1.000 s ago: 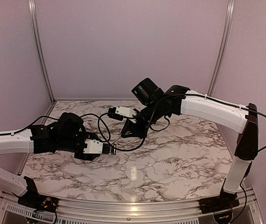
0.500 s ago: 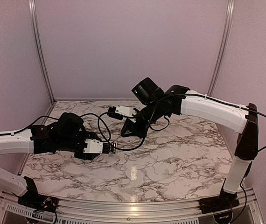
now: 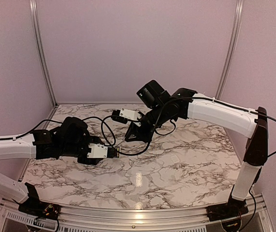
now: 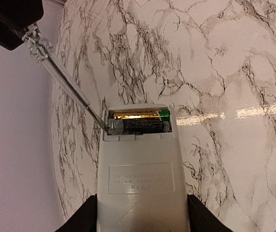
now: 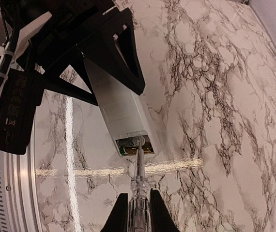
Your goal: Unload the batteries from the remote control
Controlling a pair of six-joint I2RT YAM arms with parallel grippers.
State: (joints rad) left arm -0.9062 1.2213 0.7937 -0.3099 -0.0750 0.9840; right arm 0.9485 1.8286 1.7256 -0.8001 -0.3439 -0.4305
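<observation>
My left gripper (image 4: 141, 213) is shut on the white remote control (image 4: 139, 179) and holds it by its long sides above the marble table. The recess at the remote's far end lies uncovered, with gold and dark batteries (image 4: 138, 122) side by side in it. My right gripper (image 5: 139, 212) is shut on a clear-handled screwdriver (image 5: 138, 186). The screwdriver's metal tip rests on the end of a battery (image 5: 134, 145) in the recess. In the top view the two grippers, left (image 3: 112, 153) and right (image 3: 133, 134), meet over the table's left middle.
The marble table (image 3: 186, 164) ends in pink walls at the back and sides. A metal rail (image 3: 128, 213) runs along its near edge. Black cables (image 3: 106, 129) loop between the two arms over the left half.
My left gripper has shifted slightly to the right. The right arm and the screwdriver have stayed nearly still.
</observation>
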